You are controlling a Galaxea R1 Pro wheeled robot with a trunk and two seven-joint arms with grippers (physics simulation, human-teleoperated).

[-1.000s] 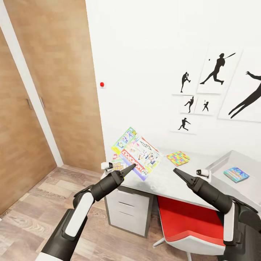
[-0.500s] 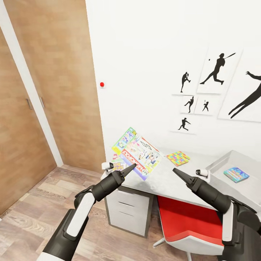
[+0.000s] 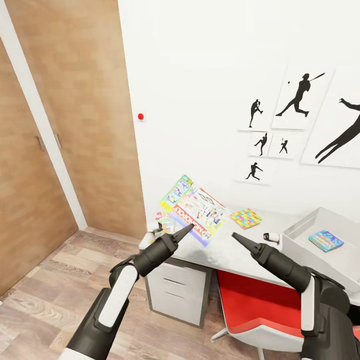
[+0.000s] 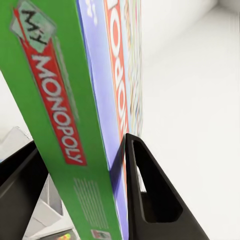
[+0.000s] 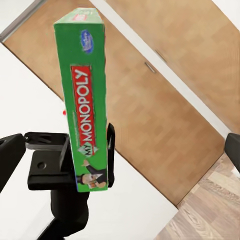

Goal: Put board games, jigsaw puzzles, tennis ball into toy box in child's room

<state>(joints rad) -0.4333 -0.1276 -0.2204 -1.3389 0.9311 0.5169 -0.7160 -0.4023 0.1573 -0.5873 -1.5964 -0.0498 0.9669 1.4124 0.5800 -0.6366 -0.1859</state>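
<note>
My left gripper (image 3: 188, 228) is shut on the lower edge of the white-green Monopoly board game (image 3: 196, 211), holding it tilted above the left end of the table (image 3: 225, 250). In the left wrist view the box (image 4: 65, 115) sits between the fingers (image 4: 150, 200). A corner of the Skip-Bo box (image 3: 161, 221) peeks out beneath it. One jigsaw puzzle (image 3: 246, 218) lies flat on the table. The grey toy box (image 3: 300, 227) stands at the right with the small blue game (image 3: 325, 240) inside. My right gripper (image 3: 234, 234) hovers open and empty, facing the Monopoly box (image 5: 85, 110).
A red and white chair (image 3: 260, 305) is tucked under the table, beside white drawers (image 3: 175, 290). Wooden doors (image 3: 75, 125) fill the left side. Black baseball silhouette prints (image 3: 300, 97) hang on the white wall. Wood-plank floor (image 3: 45, 295) lies at the lower left.
My left gripper has carried the Monopoly box slightly to the right. My right arm has shifted left, toward the box.
</note>
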